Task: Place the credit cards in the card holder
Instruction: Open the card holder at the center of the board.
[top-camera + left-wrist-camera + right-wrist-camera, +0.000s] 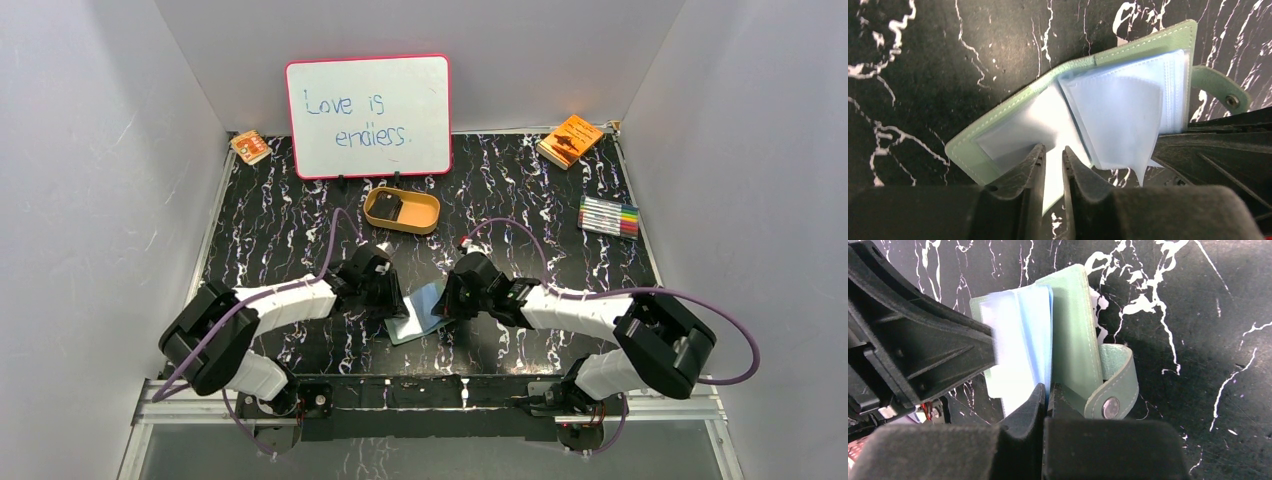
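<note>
Card holder (420,312) lies open on the tabletop (300,220), near the middle and toward the near edge, between your two tools. Your left tool (1052,162) is narrow and holds nothing over the left half. Your right tool (1048,397) is pinched tight on the clear bluish sleeves at the strap side, and the snap strap (1115,385) curls free just beside it.

Held by your right tool alone, the clear sleeves (1118,115) fan up. I take this to be the point, since it exposes a pocket to feed.

The open card holder's long axis runs roughly left to right between the tools, skewed from near-left to far-right, with the strap end pointing right. You cannot tell from these views which way the sleeve mouths face.

A dark credit card (388,207) appears to lie in the oval tray (425,215), well apart on the far side. Your left tool is free to fetch it.
</note>
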Controlling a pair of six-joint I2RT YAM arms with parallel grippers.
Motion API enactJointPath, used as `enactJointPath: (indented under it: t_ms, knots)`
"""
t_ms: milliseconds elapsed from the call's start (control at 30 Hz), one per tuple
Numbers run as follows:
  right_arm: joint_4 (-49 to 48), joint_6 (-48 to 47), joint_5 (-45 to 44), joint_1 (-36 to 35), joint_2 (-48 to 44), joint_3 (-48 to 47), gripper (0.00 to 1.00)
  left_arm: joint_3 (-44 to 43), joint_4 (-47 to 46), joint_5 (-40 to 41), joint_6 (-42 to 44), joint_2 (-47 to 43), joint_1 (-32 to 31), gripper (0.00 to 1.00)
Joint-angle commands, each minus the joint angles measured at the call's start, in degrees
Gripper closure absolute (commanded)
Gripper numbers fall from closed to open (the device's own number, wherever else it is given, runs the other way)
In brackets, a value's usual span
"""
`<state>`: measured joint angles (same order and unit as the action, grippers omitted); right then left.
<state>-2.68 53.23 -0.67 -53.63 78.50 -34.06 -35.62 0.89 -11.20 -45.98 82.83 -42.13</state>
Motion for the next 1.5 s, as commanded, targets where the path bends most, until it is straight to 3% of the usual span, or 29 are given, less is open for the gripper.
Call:
enactJointPath:
  t_ms: [0, 167, 300, 933, 1100, 1200, 1367, 1467]
  knots:
    - [-0.2, -0.6, 0.3, 0.0, 0.3, -2.7, 1.00, -0.5, 4.8, 0.3, -1.0, -5.6, 0.0, 0.76]
    - [-0.6, -0.2, 0.3, -0.2, 0.5, -2.8, 1.00, -0.6, 5.0, -0.5, -2.8, -10.7, 0.0, 0.52]
    - [-0.7, 0.0, 0.3, -0.6, 0.7, -3.2, 1.00, -1.2, 4.8, -0.6, -3.3, -12.6, 0.0, 0.42]
    - [-3.2, -0.1, 2.9, -2.6, 0.6, -3.7, 1.00, -5.0, 2.9, -3.7, -3.0, -4.1, 0.0, 0.42]
    - [-3.2, 0.2, 2.5, -2.9, 0.4, -3.7, 1.00, -5.1, 2.9, -4.3, -2.9, -2.1, -0.1, 0.51]
    - [-3.1, 0.2, 2.2, -2.8, 0.3, -3.5, 1.00, -5.0, 2.9, -4.5, -2.8, -1.5, -0.1, 0.64]
    - [-2.1, 0.9, 1.0, -2.9, -0.6, -3.1, 1.00, -4.9, 3.3, -4.1, -2.6, -1.6, -0.1, 0.94]
    - [-0.3, 2.2, -3.0, -2.9, -2.2, -2.4, 1.00, -4.4, 4.5, -3.0, -2.3, -2.6, -0.1, 1.00]
